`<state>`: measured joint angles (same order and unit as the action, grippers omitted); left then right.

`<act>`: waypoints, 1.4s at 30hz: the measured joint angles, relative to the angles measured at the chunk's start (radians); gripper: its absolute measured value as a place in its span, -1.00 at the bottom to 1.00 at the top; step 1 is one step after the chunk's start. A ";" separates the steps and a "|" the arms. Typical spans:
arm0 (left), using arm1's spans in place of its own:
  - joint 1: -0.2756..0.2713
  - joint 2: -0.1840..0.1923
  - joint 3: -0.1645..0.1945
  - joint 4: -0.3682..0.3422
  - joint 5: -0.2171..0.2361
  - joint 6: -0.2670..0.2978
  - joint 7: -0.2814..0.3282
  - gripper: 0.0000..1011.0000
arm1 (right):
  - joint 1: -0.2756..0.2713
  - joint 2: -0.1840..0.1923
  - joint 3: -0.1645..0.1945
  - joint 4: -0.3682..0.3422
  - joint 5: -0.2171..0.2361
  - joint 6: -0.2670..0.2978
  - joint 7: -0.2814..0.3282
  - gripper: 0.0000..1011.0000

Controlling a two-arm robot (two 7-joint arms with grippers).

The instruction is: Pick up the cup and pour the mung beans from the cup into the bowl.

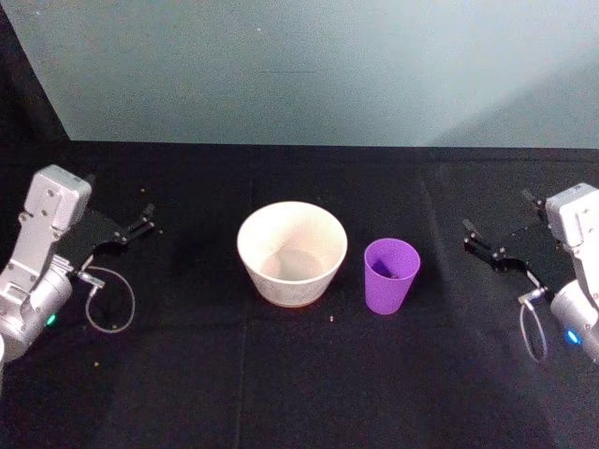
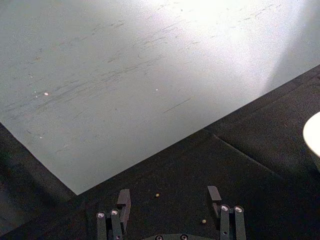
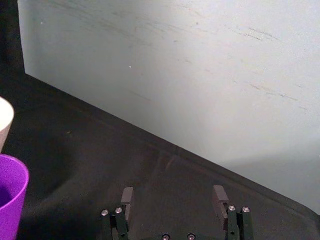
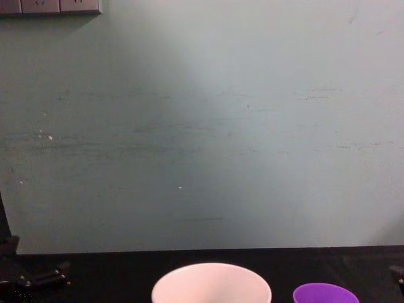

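Cup [image 1: 391, 275] upright on counter [image 1: 281, 374], just right of bowl [image 1: 292, 253]; contents probably beans.
Left end effector [image 2: 169, 196] well left of bowl, right end effector [image 3: 173, 196] well right of it; both with fingers spread.

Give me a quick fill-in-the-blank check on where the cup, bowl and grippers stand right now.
1. The left gripper and the right gripper both have their fingers ____.
2. The cup stands upright on the ____ side of the bowl.
3. The bowl sits nearer the ____ gripper than the cup does.
4. The cloth under both vessels is ____ in colour.

Missing words: open; right; left; black.
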<state>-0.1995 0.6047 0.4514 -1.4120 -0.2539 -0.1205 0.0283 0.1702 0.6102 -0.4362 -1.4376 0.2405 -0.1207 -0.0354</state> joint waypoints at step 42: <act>0.000 0.000 0.000 0.000 0.000 0.000 0.000 0.98 | -0.041 -0.184 0.017 0.058 0.114 -0.025 0.367 0.98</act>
<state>-0.1995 0.6047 0.4514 -1.4120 -0.2539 -0.1205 0.0283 0.1291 0.4261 -0.4190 -1.3794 0.3541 -0.1460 0.3320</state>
